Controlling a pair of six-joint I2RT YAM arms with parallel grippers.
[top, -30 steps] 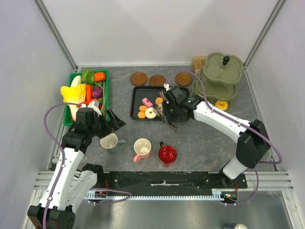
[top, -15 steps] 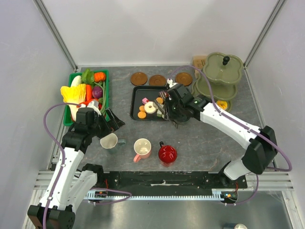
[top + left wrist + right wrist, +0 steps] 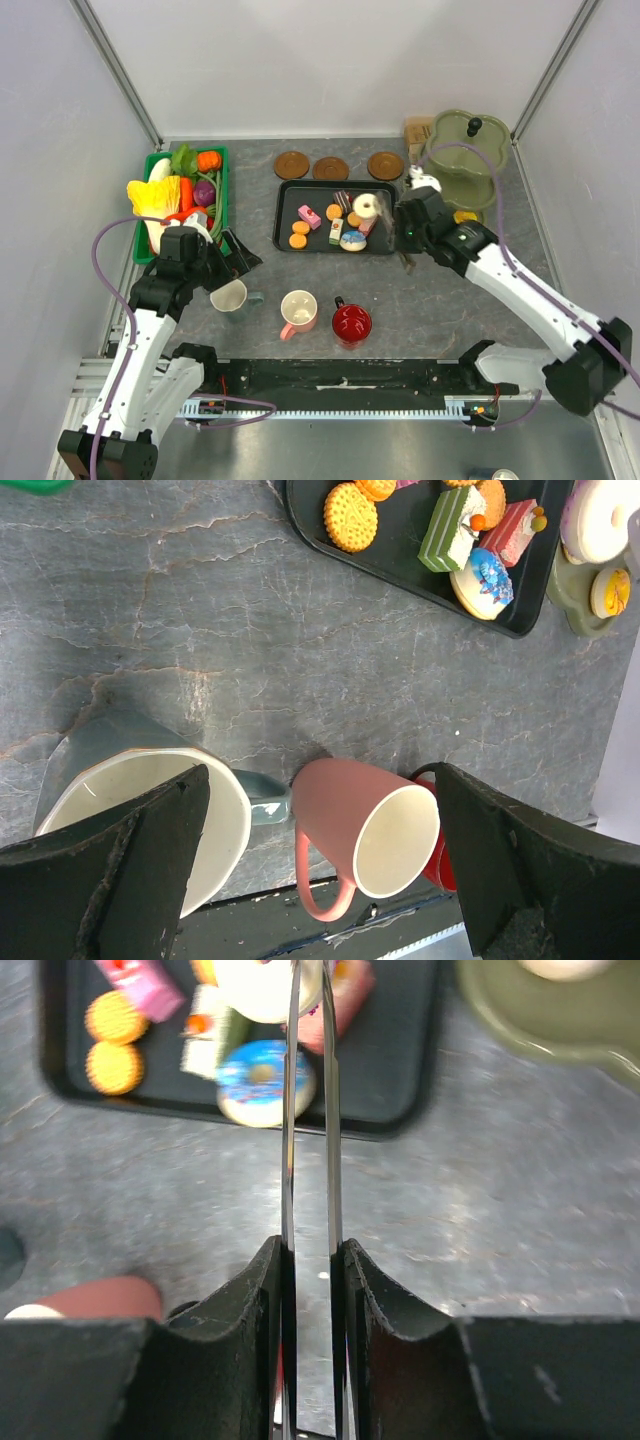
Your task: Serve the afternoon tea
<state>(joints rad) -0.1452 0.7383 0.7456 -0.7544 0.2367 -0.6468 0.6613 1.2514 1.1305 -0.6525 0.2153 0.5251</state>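
1. Held item: white ring-shaped toy cake [image 3: 366, 205], pinched btwn the tips of thin metal tongs [image 3: 289, 1110] over the far-R part of the flat black tray [image 3: 288, 198]. Can't tell if it's clear of the tray floor.
2. R gripper [image 3: 403, 228] is clamped on the tongs' two blades, jaws nearly together. R arm runs from its near-R base up the R side of the table, wrist turned twd the tray.
3. L gripper [image 3: 322, 775] has jaws wide apart and holds nothing. It hangs just beside the whitish ceramic mug [image 3: 229, 296], on its far side. L arm rises folded from the near-L base.
4. Mugs: the whitish one, pink mug [image 3: 299, 309] and glossy red mug [image 3: 351, 322] stand upright in a row on the arms' side of the tray. Pink & red are close together.
5. Surface: grey stone-look tabletop [image 3: 420, 300]. Room: plain white walls [image 3: 330, 60] w/ metal corner posts.
6. Also in the tray: orange round biscuits [image 3: 299, 227], pink block cake [image 3: 309, 215], green-and-white slice [image 3: 337, 232], blue-iced doughnut [image 3: 352, 241].
7. Behind the tray: three brown round coasters [image 3: 330, 168] in a line.
8. Far-R: olive-green tiered stand [image 3: 463, 150] w/ a knobbed lid. A small yellow piece [image 3: 463, 217] sits on its lower tier.
9. Far-L: green plastic crate [image 3: 223, 185] full of toy vegetables [image 3: 160, 195].
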